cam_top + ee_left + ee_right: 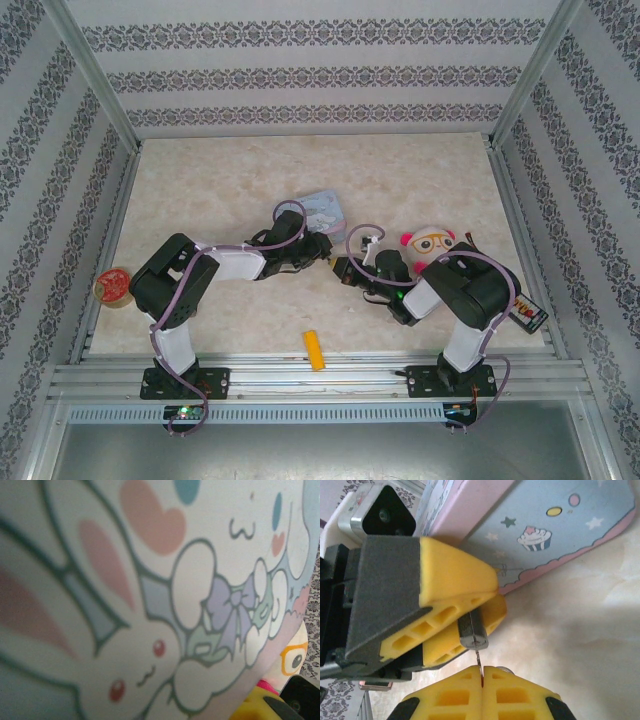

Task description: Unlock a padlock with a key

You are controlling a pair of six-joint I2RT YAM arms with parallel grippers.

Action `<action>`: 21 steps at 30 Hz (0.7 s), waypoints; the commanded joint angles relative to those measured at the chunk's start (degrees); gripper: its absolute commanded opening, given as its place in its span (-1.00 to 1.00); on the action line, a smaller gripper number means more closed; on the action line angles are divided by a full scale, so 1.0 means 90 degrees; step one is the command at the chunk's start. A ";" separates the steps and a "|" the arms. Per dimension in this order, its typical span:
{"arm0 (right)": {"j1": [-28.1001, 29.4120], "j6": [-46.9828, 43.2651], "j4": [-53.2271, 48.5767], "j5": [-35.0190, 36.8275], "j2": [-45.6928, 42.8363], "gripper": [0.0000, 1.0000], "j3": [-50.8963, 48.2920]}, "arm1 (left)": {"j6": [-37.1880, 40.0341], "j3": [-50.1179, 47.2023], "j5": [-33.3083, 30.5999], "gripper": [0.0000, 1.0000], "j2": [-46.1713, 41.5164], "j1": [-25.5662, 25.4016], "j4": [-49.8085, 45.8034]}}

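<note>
The padlock (472,630), small with a dark body, sits clamped between the yellow fingers of my left gripper (492,599), its bottom face turned toward my right gripper (481,672). My right gripper is shut on the key (478,659), whose thin silvery blade runs up from the closed fingertips to the padlock's bottom face. From above, the left gripper (322,250) and right gripper (347,270) meet tip to tip at the table's middle. The padlock's shackle is hidden by the fingers.
A pale blue cartoon tin (326,208) (545,525) lies just behind the grippers, very close to the left wrist camera (150,605). A plush toy with orange glasses (432,245) sits right of them. An orange-yellow cylinder (315,350) lies near the front edge, a red round thing (113,286) at the left.
</note>
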 commanded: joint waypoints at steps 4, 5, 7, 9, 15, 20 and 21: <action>-0.0152 -0.0078 0.0186 -0.0021 -0.0185 -1.00 0.0317 | -0.0408 -0.0111 0.0557 -1.00 0.0041 -0.0083 -0.0068; -0.0156 -0.0109 0.0145 -0.0030 -0.0207 -1.00 0.0346 | -0.0405 -0.0111 0.0557 -1.00 0.0042 -0.0083 -0.0069; -0.0155 -0.0144 0.0079 -0.0049 -0.0230 -1.00 0.0398 | -0.0407 -0.0120 0.0557 -1.00 0.0047 -0.0083 -0.0068; -0.0152 -0.0148 0.0049 -0.0051 -0.0220 -1.00 0.0428 | -0.0414 -0.0121 0.0558 -1.00 0.0047 -0.0084 -0.0059; -0.0118 -0.0143 0.0028 -0.0014 -0.0171 -1.00 0.0487 | -0.0398 -0.0124 0.0561 -1.00 0.0059 -0.0083 -0.0035; -0.0096 -0.0178 -0.0094 0.0095 -0.0151 -1.00 0.0573 | -0.0405 -0.0110 0.0601 -1.00 0.0072 -0.0083 -0.0030; -0.0096 -0.0212 -0.0137 0.0108 -0.0166 -1.00 0.0591 | -0.0397 -0.0110 0.0605 -1.00 0.0075 -0.0086 -0.0039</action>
